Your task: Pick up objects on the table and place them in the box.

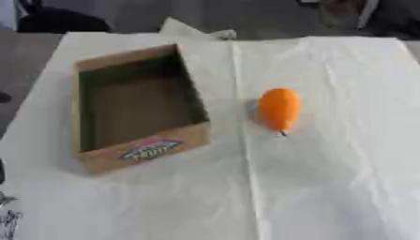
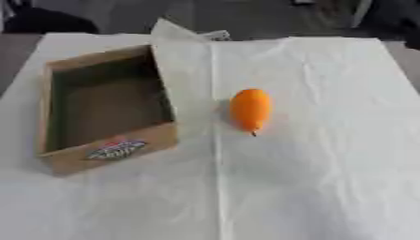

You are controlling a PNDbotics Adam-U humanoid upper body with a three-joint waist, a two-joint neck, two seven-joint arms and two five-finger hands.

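An open brown cardboard box (image 1: 144, 151) stands on the left of the table, with a fruit label on its near wall and nothing visible inside. An orange, pear-shaped fruit (image 1: 279, 108) lies on the white cloth to the right of the box, apart from it, with its small dark stem end toward me. A thin strip of dark and silver parts, my left hand (image 1: 8, 220), shows at the lower left edge of the left eye view, far from both things. My right hand appears in neither view.
A wrinkled white cloth (image 1: 328, 178) covers the table, with a crease running from back to front just right of the box. A raised fold of the cloth (image 1: 193, 30) sticks up behind the box. Dark shapes lie beyond the far edge.
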